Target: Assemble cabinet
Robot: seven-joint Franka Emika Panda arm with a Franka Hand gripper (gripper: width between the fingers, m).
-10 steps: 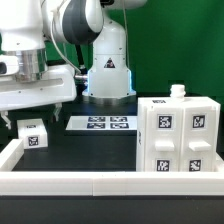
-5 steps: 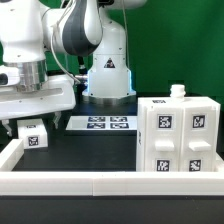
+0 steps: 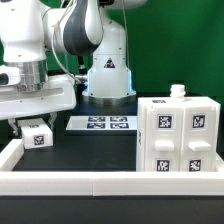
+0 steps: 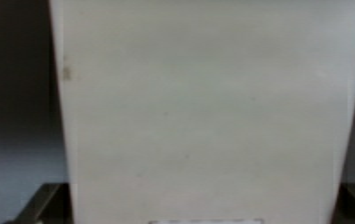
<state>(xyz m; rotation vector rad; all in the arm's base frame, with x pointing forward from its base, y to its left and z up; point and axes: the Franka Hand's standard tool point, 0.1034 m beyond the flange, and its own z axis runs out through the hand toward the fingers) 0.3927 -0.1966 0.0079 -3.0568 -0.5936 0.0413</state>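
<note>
The cabinet (image 3: 178, 135) is a large white box with square tags and a small knob on top; it stands at the exterior view's right. A small white tagged box (image 3: 37, 135) lies on the black table at the exterior view's left. My gripper (image 3: 36, 122) is directly over this box and reaches down onto it. In the wrist view the box's white face (image 4: 206, 100) fills nearly the whole picture. It spans the gap between my dark fingertips (image 4: 42, 203), and my gripper (image 4: 202, 205) is closed against its sides.
The marker board (image 3: 100, 123) lies flat on the table behind the middle, in front of the robot base (image 3: 108, 75). A low white border rail (image 3: 110, 182) runs along the front and up the exterior view's left side.
My gripper has come down over the small white box. The box has shifted slightly toward the exterior view's right. The cabinet has not moved.
</note>
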